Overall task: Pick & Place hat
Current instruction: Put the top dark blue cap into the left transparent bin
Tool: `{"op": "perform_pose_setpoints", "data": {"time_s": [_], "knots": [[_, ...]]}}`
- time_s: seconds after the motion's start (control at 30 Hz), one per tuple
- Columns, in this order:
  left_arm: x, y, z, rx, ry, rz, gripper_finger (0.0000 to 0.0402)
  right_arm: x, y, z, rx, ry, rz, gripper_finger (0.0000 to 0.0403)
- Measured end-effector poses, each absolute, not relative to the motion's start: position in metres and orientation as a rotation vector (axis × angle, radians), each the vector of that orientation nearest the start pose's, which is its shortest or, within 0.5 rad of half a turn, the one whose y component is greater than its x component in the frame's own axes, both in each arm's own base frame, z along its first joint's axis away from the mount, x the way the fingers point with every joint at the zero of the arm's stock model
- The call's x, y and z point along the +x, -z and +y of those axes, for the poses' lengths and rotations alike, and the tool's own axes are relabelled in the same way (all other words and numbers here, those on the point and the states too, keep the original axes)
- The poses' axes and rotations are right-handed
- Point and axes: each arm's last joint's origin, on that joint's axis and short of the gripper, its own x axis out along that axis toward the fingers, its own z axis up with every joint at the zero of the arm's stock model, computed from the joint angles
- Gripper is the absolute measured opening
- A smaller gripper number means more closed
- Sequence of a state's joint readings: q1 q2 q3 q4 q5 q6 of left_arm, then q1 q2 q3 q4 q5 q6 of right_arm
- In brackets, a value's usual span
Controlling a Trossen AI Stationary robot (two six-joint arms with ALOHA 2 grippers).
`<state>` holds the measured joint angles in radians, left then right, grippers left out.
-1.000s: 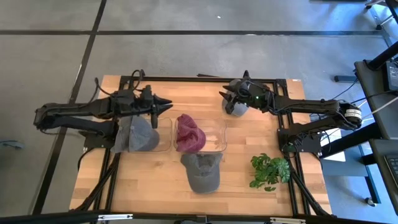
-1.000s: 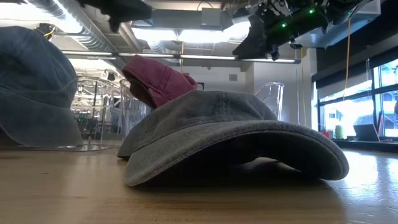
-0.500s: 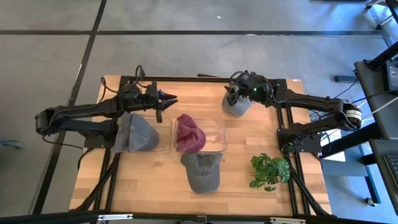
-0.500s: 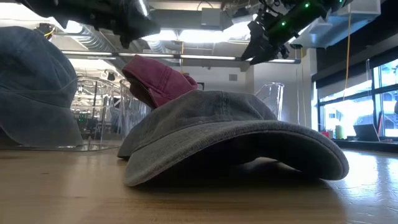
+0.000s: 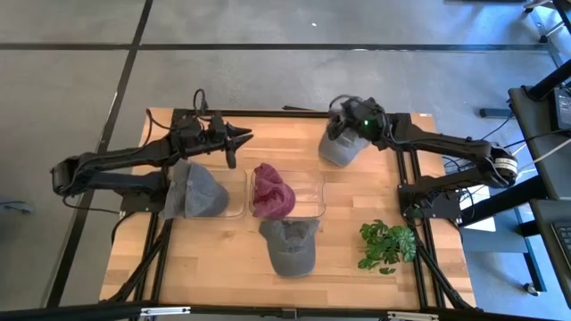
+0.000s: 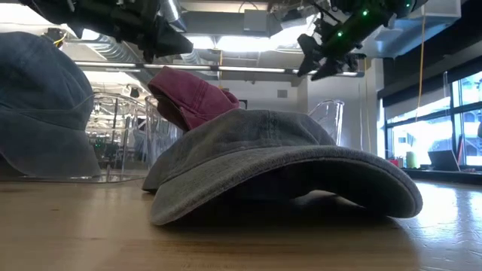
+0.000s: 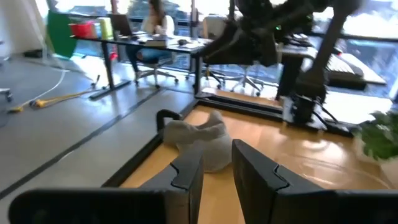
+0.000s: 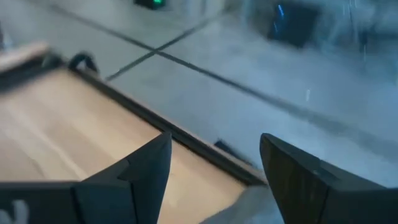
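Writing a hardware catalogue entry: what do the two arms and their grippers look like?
Both arms are dark, slim and jointed, with black cables looped along them. The left gripper ends in two pointed black fingers. The right gripper has the same wedge-shaped fingers, plus a small green light on its wrist.

In the low view the blue hat (image 6: 41, 105) is cut off by the picture's left edge, and the gray cap (image 6: 279, 162) in front hides the lower part of the maroon hat (image 6: 192, 94) behind it. From above, the right gripper (image 5: 343, 127) covers part of the pale gray hat (image 5: 339, 150). Its wrist view is blurred, showing counter, floor and part of that hat.
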<state>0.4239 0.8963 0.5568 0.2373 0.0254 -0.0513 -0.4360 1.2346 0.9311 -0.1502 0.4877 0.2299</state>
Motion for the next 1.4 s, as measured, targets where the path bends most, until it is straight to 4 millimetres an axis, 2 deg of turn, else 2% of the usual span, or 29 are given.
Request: {"op": "perform_pose_setpoints", "data": {"time_s": [0.13, 0.3, 0.37, 0.53, 0.67, 0.97, 1.17, 1.4], "knots": [[0.181, -0.277, 0.09, -0.122, -0.444, 0.055, 0.0079, 0.221, -0.304, -0.147, 0.431, 1.064, 0.352, 0.0245], [0.179, -0.279, 0.096, -0.148, -0.471, 0.025, 0.0079, 0.198, -0.302, -0.167, 0.634, 1.143, 0.499, 0.0245], [0.177, -0.28, 0.098, -0.159, -0.484, 0.009, 0.0079, 0.194, -0.297, -0.172, 0.703, 1.153, 0.548, 0.0245], [0.175, -0.28, 0.102, -0.184, -0.507, 0.005, 0.0079, 0.189, -0.27, -0.183, 0.907, 1.23, 0.679, 0.0245], [0.175, -0.28, 0.103, -0.184, -0.512, 0.004, 0.0079, 0.19, -0.249, -0.193, 0.946, 1.28, 0.793, 0.0245], [0.174, -0.28, 0.104, -0.18, -0.52, 0.005, 0.0079, 0.193, -0.213, -0.21, 1.04, 1.336, 0.933, 0.0245], [0.172, -0.28, 0.108, -0.181, -0.541, 0.004, 0.0079, 0.198, -0.195, -0.214, 1.143, 1.287, 0.999, 0.0245], [0.171, -0.279, 0.109, -0.183, -0.549, 0.01, 0.0079, 0.202, -0.178, -0.218, 1.153, 1.295, 1.055, 0.0245]]}}
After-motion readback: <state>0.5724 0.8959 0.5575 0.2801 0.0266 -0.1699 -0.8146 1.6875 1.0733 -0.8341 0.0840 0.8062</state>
